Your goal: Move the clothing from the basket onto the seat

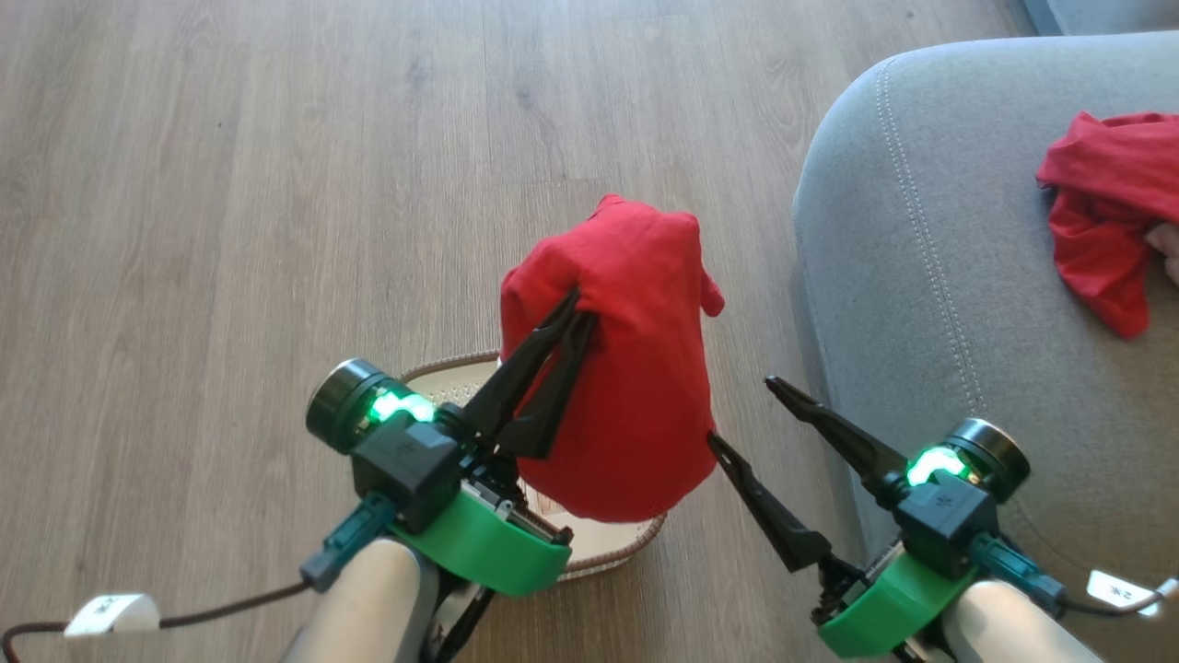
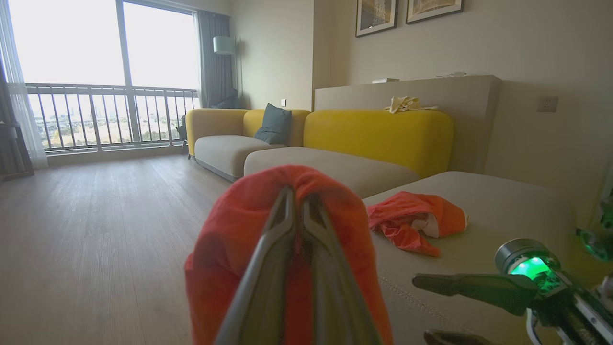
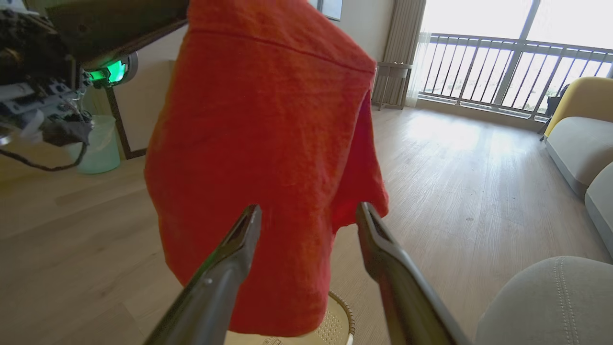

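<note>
Item: red garment (image 1: pixel 636 387), soft woven fabric, hanging clear above the basket (image 1: pixel 449 379). It is pinched near its top fold by the left gripper (image 1: pixel 583 308), whose jaws are clamped together on the cloth. Handling, as judged: light, limp and without stiffness; it drapes in a long bag shape and is likely to swing. A gathered fold is the best place to pinch (a single thin layer could slip out). Right gripper (image 1: pixel 740 410): jaws spread wide, empty, tips just beside the garment's lower edge. Second red garment (image 1: pixel 1101 207), with a bit of white trim, lies crumpled on the seat (image 1: pixel 958 276). Basket: cream, perforated, braided rim, standing on the floor (image 1: pixel 230 230) below the hanging cloth and near the seat's rounded corner; no clothing in its visible part. Surface: grey upholstered cushion with pale stitching, broad and level, a forgiving place to drop cloth. Room: pale wood-look flooring, yellow-backed sofa (image 2: pixel 378 134), balcony window (image 2: pixel 105 72) with railing, framed pictures high on the wall.
</note>
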{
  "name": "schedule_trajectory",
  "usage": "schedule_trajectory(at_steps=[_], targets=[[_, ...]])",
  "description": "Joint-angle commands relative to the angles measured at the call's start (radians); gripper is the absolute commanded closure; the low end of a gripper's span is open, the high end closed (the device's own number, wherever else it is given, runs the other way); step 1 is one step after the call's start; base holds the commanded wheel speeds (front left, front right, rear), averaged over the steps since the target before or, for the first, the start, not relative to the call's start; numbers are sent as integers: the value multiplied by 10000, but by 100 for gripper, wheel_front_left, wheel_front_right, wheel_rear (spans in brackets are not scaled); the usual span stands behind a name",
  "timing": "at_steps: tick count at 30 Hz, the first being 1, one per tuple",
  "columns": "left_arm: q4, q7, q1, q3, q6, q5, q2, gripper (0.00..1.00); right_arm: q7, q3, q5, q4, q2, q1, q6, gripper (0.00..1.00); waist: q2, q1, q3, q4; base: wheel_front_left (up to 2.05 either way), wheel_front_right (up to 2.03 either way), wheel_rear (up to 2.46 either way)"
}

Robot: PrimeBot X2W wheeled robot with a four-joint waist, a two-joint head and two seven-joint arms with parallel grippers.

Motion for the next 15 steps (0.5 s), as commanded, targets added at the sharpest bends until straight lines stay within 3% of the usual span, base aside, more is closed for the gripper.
schedule_trajectory(at_steps=[1, 15], targets=[[-350, -93, -470, 230, -27, 223, 39, 100, 6, 193, -130, -355, -183, -430, -2, 0, 0, 0, -4, 1, 0, 0, 0], [-350, -93, -470, -631, -61, 352, 39, 100, 6, 773, -677, 438, 55, -1287, -2, 0, 0, 0, -87, 206, 0, 0, 0]])
